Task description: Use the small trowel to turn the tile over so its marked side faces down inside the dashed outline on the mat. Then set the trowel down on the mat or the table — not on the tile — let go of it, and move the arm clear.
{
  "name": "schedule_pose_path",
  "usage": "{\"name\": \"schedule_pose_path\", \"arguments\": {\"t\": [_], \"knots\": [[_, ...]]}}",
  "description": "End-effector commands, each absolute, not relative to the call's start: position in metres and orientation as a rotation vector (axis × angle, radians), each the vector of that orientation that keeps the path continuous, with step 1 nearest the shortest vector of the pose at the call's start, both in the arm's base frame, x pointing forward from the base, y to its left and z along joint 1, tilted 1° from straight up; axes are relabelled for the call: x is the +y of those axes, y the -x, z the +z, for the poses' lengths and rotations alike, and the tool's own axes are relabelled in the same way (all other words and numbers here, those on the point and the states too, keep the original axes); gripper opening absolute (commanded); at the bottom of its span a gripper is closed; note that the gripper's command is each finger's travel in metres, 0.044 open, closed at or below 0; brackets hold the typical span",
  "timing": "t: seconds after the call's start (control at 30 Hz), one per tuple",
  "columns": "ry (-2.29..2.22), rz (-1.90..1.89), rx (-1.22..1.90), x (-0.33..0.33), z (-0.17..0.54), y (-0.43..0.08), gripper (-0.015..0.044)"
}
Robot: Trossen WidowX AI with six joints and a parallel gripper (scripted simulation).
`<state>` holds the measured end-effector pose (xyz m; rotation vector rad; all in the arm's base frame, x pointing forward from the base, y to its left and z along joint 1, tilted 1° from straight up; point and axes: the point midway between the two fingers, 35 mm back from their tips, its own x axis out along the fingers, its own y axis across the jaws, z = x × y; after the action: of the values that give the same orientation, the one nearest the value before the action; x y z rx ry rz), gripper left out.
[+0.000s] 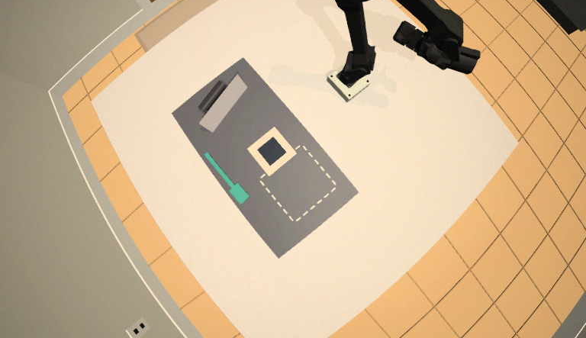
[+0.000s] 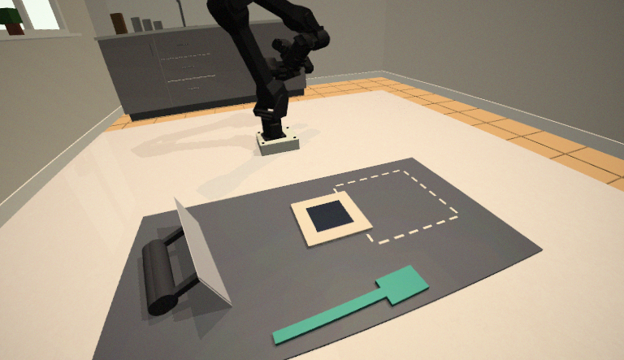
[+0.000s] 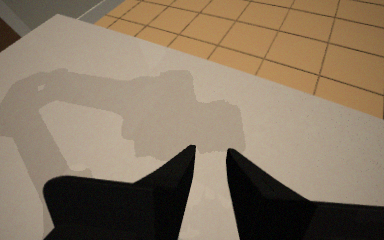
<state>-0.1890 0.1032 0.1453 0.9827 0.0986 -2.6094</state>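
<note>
The tile (image 1: pixel 272 150) (image 2: pixel 330 215) lies flat on the grey mat (image 1: pixel 278 241) (image 2: pixel 501 245), its dark square mark facing up. One side covers part of the edge of the dashed outline (image 1: pixel 294 220) (image 2: pixel 383 242); most of the tile is outside. A tool with a tilted grey rectangular plate (image 1: pixel 223 102) (image 2: pixel 200 250) and a thick black bar handle rests at the mat's other end; it looks like a trowel. My gripper (image 3: pixel 210 152) is partly open and empty, raised above the table beyond the arm's base, away from tile and tools.
A flat teal tool (image 1: pixel 239 193) (image 2: pixel 402 284) with a square blade and long thin handle lies along the mat's long edge. The arm's pale base (image 1: pixel 348 94) (image 2: pixel 280 145) stands on the table beyond the opposite long edge.
</note>
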Motion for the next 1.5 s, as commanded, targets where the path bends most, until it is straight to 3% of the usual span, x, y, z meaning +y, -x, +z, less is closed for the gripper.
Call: {"name": "schedule_pose_path", "arguments": {"t": [0.0, 0.87, 1.47], "knots": [[-1.054, -2.677, -0.004, 0.122, 0.146, 0.182, 0.01], [-1.427, -3.094, -0.887, 0.234, 0.149, 0.08, 0.01], [-1.555, -3.229, -1.57, 0.259, 0.149, -0.021, 0.01]]}}
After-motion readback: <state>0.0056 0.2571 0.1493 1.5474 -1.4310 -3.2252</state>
